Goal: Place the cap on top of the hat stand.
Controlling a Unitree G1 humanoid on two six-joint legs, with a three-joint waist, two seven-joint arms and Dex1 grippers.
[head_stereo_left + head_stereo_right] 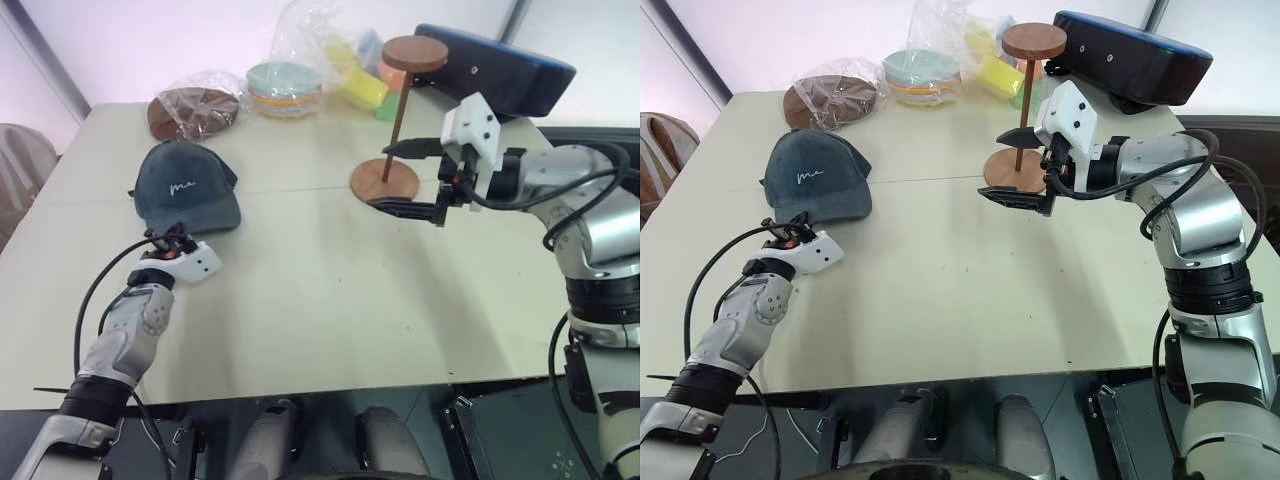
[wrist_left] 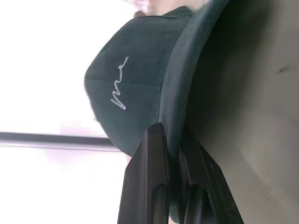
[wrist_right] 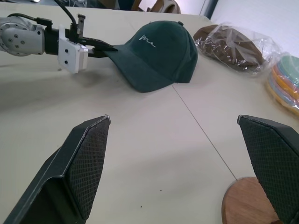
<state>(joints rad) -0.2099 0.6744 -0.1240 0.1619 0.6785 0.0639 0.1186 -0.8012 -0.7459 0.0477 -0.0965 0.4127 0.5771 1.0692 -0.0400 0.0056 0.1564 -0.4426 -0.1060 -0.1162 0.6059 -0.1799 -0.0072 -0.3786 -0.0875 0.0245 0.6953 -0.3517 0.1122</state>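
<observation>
**Cap brim pinched by left gripper, stand waiting at right**

Cap (image 1: 187, 187) sits on the table (image 1: 330, 290) at the robot's left, brim toward the robot, white script on the front panel. Left gripper (image 1: 168, 240) is at the brim's near edge. Head views hide the contact behind the wrist housing, but the left wrist view shows it close up: two black fingers (image 2: 148, 158) pressed together w/ the brim edge clamped between them. Right wrist view gives the same grip from across the table, fingers on the brim tip, cap crown resting on the table.

Hat stand (image 1: 398, 110) is upright at the far right of the table, round base flat, thin rod, small top disc bare. Right gripper (image 1: 405, 178) hovers just in front of the base, fingers spread wide, holding nothing; its wrist view catches an edge of the base (image 3: 250, 203) between the two mesh pads (image 3: 86, 158).

Behind the cap: a plastic-wrapped brown round item (image 1: 195, 108), then a stack of coloured bowls (image 1: 284, 88) in a clear bag. Dark blue case (image 1: 495, 68) sits behind the stand.
</observation>
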